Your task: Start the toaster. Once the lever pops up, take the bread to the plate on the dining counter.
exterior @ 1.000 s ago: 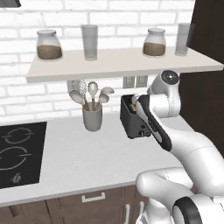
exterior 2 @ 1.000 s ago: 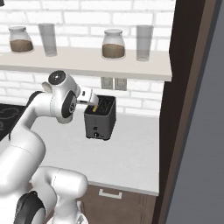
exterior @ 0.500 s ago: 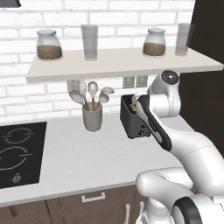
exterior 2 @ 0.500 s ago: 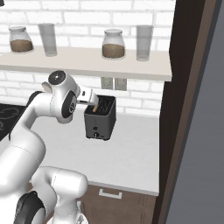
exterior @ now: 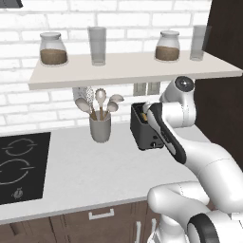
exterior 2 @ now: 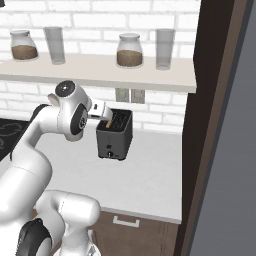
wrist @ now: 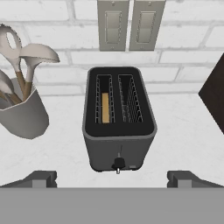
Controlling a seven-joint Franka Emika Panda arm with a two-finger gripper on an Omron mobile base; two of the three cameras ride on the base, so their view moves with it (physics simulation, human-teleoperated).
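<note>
Nothing shifted since the earlier pictures, arm and things in the same places. Pale grey counter [exterior: 95, 166] along the white brick wall, carrying a black hob [exterior: 19, 166] at the left. Small boxy dark grey toaster [wrist: 119, 118] at the back, below two wall switches [wrist: 130, 24]. Grey utensil cup [wrist: 22, 114] with spoons just beside, on its left. Pincer [wrist: 111, 178] hovering before the toaster, released, fingers wide apart. Thin tan slice of bread [wrist: 105, 107] upright in the left slot.
</note>
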